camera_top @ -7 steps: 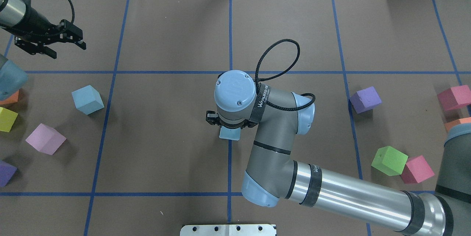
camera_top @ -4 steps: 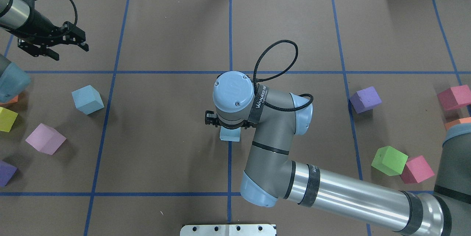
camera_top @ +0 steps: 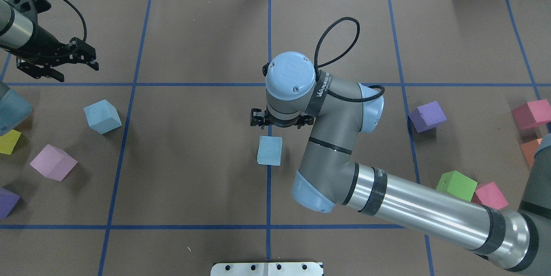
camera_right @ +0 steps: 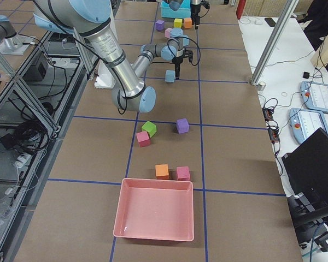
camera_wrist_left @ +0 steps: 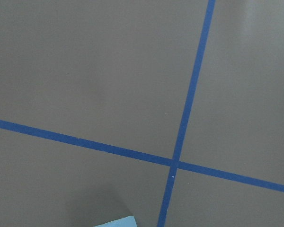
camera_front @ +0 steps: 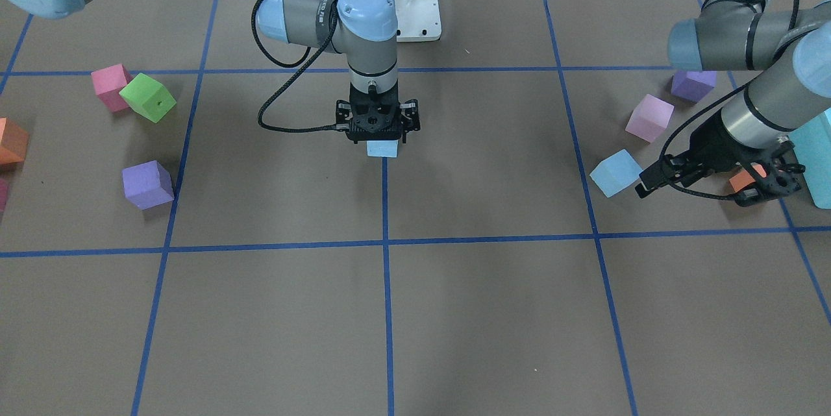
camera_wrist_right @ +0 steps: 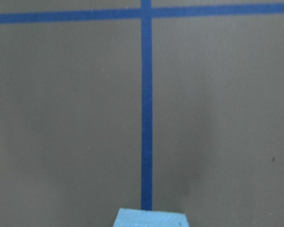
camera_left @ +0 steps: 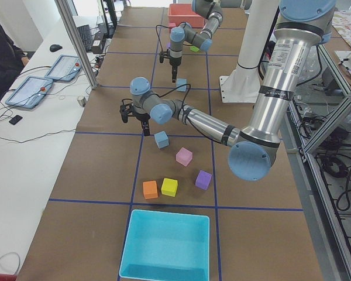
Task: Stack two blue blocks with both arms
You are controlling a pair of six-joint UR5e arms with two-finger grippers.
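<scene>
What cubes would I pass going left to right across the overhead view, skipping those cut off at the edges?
lilac cube → left blue block → blue block on the centre line → purple cube → green cube → pink cube

Table [camera_top: 193,181] covered in brown paper, ruled into squares by blue tape lines [camera_top: 269,30]. One blue block [camera_top: 270,156] lies on the centre line. A second blue block [camera_top: 102,116] lies towards the robot's left, near a lilac cube [camera_top: 53,162]. On the right, a green cube [camera_top: 455,185] touches a pink cube [camera_top: 488,195], and a purple cube [camera_top: 427,116] lies apart.
</scene>
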